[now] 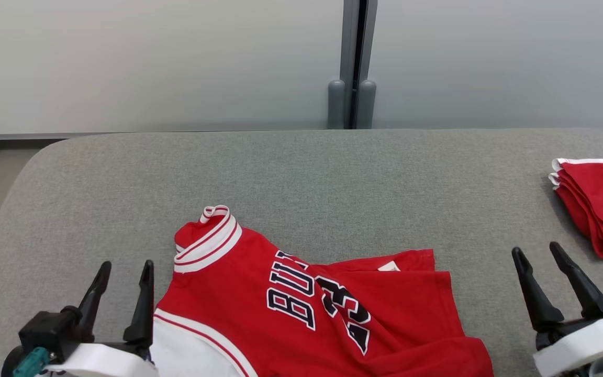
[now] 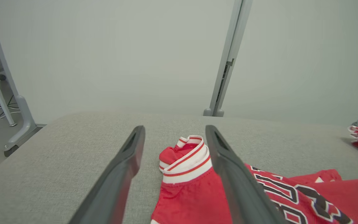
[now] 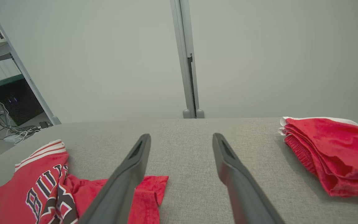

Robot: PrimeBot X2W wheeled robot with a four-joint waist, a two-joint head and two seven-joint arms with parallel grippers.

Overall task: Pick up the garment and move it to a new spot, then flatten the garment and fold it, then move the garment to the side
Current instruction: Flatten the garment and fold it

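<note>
Head view: A red basketball jersey [image 1: 301,314] with white-and-red striped trim and dark block lettering lies rumpled on a grey fabric-covered table [image 1: 301,173], near the front edge and left of centre. Its striped collar [image 1: 208,243] points toward the far side, and one side of it is folded over itself. The left gripper [image 1: 127,263] sits at the lower left, just beside the jersey's white sleeve, its two dark fingers spread apart and holding nothing. The right gripper [image 1: 536,248] sits at the lower right, well apart from the jersey, its fingers likewise spread and empty. A folded red garment with white edging [image 1: 602,207] rests at the table's right edge. Pale wall panels joined by a grey post [image 1: 353,63] stand behind the table.

Left wrist view: The left gripper [image 2: 175,127] frames the upturned collar [image 2: 186,158] between its parted fingers, with the jersey [image 2: 191,193] spreading away to the right. The fingers do not touch the cloth.

Right wrist view: The right gripper [image 3: 181,135] is spread wide over bare table [image 3: 185,186]. The jersey [image 3: 42,183] lies to its left, a red corner passing behind the left finger, and the folded red garment [image 3: 328,155] lies to its right.
</note>
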